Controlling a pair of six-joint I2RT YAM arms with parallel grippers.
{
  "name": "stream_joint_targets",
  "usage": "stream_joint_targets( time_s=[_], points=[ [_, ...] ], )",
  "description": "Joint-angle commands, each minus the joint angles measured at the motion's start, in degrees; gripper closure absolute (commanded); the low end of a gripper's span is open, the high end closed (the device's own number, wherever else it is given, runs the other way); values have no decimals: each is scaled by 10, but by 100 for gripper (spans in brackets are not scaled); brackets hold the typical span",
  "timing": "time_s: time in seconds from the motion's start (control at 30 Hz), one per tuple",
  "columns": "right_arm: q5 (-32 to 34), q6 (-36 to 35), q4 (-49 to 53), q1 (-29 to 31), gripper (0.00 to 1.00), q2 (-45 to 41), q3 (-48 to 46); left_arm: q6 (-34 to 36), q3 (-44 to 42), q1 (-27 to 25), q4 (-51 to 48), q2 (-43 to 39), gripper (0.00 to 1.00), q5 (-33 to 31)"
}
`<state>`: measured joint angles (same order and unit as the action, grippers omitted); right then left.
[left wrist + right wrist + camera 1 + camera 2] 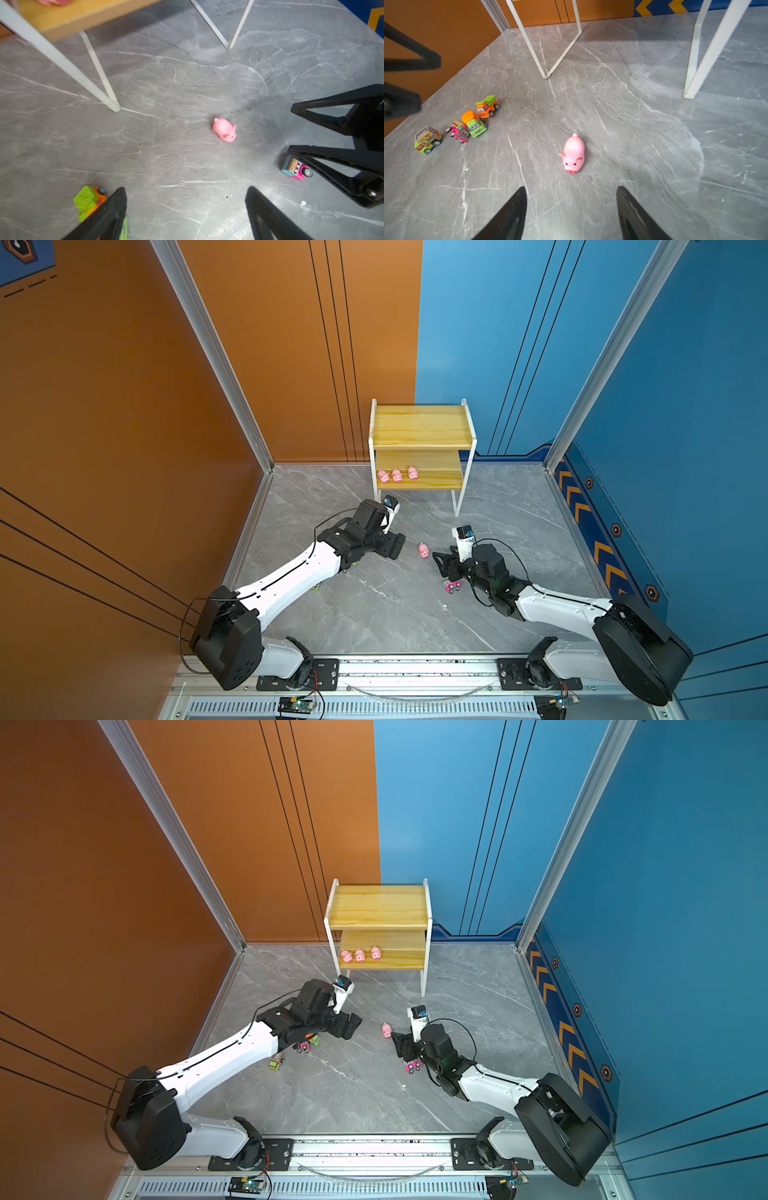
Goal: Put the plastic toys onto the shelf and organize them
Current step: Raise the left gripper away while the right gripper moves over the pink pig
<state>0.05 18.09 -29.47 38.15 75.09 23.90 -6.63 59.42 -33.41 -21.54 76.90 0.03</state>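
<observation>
**Lone pig (573, 153) on the table (654, 145), short of the shelf (422, 427)**

The pig stands just ahead of the right gripper (571, 188), jaws apart and empty. The left gripper (186, 189), spread wide and holding nothing, faces it from the opposite side. Three pigs (397, 475) stand on the shelf's lower board. Four trucks (475, 126) cluster beside the left arm (291, 576).

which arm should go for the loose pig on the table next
Right. In its wrist view the pig sits close ahead of the open right gripper, nearly centred; from the left gripper it lies farther ahead and off-centre.
</observation>
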Motion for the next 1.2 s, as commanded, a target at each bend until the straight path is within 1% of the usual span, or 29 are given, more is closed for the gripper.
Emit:
stream_joint_targets(
  time_s=[0.0,0.03,0.1,0.2,0.27,0.37,0.43,0.53,0.8,1.0,1.17],
  points=[
    [56,-15,27,17,31,24,25,-30,39,52,-98,-31,1,60],
    [65,-14,29,36,31,34,32,-27,52,68,-118,-36,2,85],
    [80,-11,29,50,32,51,44,-15,63,85,-137,-51,2,100],
    [96,-3,27,70,33,81,61,-3,74,99,-132,-67,2,116],
    [107,5,25,80,33,102,71,-6,76,118,-120,-74,2,139],
    [127,12,20,89,34,127,80,-16,60,153,-105,-90,1,177],
    [130,14,20,88,35,142,86,-22,41,162,-94,-107,1,173],
    [135,14,18,87,35,165,98,-31,13,165,-71,-124,2,187],
    [126,4,34,79,36,224,143,-35,10,171,-63,-135,4,193],
    [130,13,32,67,37,235,150,-41,7,178,-56,-135,4,202],
    [120,16,37,60,37,245,152,-41,5,179,-54,-136,4,204]
  ],
)
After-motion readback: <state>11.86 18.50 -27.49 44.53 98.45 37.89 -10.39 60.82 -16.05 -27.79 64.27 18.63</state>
